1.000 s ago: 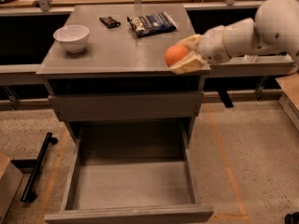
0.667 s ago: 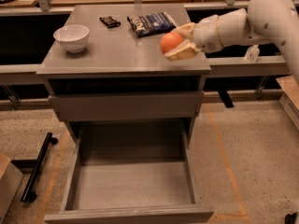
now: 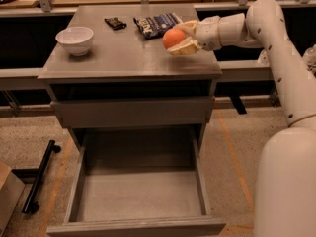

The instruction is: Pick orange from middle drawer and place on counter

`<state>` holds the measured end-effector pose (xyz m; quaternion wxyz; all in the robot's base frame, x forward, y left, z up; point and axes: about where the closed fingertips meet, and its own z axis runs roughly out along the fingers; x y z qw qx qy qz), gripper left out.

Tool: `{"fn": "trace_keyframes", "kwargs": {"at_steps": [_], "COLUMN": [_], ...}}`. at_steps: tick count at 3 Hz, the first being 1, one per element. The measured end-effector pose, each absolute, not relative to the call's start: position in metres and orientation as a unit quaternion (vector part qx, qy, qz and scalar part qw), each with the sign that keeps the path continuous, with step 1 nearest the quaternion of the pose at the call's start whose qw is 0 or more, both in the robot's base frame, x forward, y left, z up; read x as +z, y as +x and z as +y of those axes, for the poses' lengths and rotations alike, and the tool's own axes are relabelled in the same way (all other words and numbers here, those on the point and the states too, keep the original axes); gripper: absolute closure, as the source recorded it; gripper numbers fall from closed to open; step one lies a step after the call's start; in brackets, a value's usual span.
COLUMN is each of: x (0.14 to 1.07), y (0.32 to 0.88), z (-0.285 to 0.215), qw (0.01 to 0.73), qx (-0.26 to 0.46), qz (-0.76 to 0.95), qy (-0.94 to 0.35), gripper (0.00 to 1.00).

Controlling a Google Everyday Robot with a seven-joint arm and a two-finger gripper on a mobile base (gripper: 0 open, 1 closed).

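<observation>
Tool [image 3: 181, 39] opening around orange [image 3: 172, 37], surface [image 3: 123, 58] right under it; fruit's smooth, round, prob light, rolls, so grip across widest middle.

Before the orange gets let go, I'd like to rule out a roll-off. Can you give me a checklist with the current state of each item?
1. Orange held in the gripper, jaws closed on it: no, they're opening.
2. Orange above the counter, inside its right edge: ok.
3. Orange resting on the counter surface: cannot tell.
4. Drop spot clear of the snack bag, which lies just behind: ok.
5. White bowl well away, on the left side of the counter: ok.
6. Middle drawer open, nothing left inside: ok.
</observation>
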<state>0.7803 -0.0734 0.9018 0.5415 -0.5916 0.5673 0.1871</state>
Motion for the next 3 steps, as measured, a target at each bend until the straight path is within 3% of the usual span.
{"fn": "trace_keyframes", "kwargs": {"at_steps": [2, 3], "x": [0.888, 0.888], "y": [0.817, 0.817], "z": [-0.065, -0.065], "qw": [0.568, 0.568], "qx": [0.191, 0.191], "qz": [0.549, 0.549], "qy": [-0.583, -0.583], "gripper": [0.0, 0.0]}}
